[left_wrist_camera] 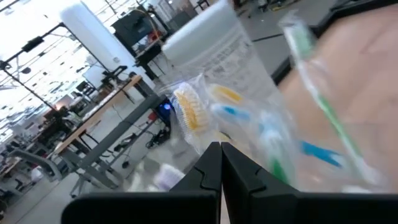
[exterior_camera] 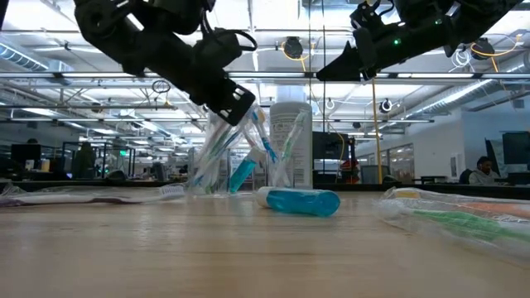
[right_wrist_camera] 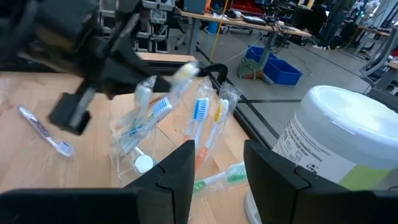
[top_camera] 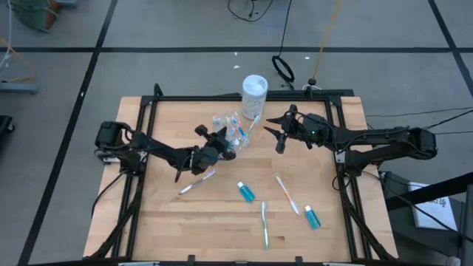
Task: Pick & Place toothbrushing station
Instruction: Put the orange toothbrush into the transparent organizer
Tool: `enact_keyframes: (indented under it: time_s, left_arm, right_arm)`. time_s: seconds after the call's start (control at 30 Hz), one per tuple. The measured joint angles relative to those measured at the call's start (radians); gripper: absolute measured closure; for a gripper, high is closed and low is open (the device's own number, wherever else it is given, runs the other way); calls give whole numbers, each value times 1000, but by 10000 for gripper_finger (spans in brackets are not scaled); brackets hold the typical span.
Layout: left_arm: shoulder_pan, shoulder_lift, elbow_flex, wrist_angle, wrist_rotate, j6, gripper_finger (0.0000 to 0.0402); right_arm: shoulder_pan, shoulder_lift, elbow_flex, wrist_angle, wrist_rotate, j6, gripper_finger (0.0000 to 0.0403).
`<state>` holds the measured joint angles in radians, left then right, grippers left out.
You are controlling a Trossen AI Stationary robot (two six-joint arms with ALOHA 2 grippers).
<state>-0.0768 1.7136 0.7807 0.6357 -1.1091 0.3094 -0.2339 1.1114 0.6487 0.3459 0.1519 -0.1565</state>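
A small clear cup (top_camera: 233,133) holding several wrapped pastel toothbrushes (right_wrist_camera: 202,115) and a blue toothpaste tube (exterior_camera: 241,175) stands near the table's far middle. My left gripper (top_camera: 224,145) is shut, its tips at the upper ends of the cup's brushes (left_wrist_camera: 189,112). My right gripper (top_camera: 276,133) hangs open above the table, right of the cup, with nothing between its fingers. Loose on the wood lie three wrapped toothbrushes (top_camera: 197,181), (top_camera: 287,193), (top_camera: 264,224) and two blue toothpaste tubes (top_camera: 245,192), (top_camera: 312,216). My left gripper comes at the cup's brush tops nearly level, from the table's left, with its fingers (left_wrist_camera: 211,165) shut. Nothing shows between them. Whether the tips touch a brush wrapper (exterior_camera: 217,124), I cannot tell.
A taller white cylindrical container (top_camera: 254,93) stands just beyond the cup at the far edge, with one wrapped brush (right_wrist_camera: 217,177) in the cup leaning toward it. A black frame (top_camera: 222,97) borders the table. Bare wood lies toward the near left.
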Motion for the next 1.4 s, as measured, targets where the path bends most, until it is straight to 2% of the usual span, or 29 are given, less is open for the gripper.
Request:
enact_keyframes:
  time_s: [0.2,0.27,0.47,0.6,0.9,1.07,1.4]
  left_arm:
    - [-71,0,0,-94,-196,-119,401]
    - [-89,0,0,-132,-226,-150,401]
    - [-113,0,0,-261,-219,-291,401]
    - [-115,0,0,-329,-171,-377,399]
    - [-115,-1,0,-377,-128,-410,387]
    - [-115,-1,1,-370,-86,-442,357]
    - [-130,-35,2,-375,-54,-481,243]
  right_arm:
    - [0,0,0,0,0,42,273]
    - [0,0,0,0,0,64,273]
    - [3,0,0,-1,0,70,273]
    - [17,0,0,-16,-1,67,273]
    - [27,0,0,-41,-1,66,273]
    - [27,0,0,-65,-1,67,273]
    - [43,0,0,-188,-3,197,273]
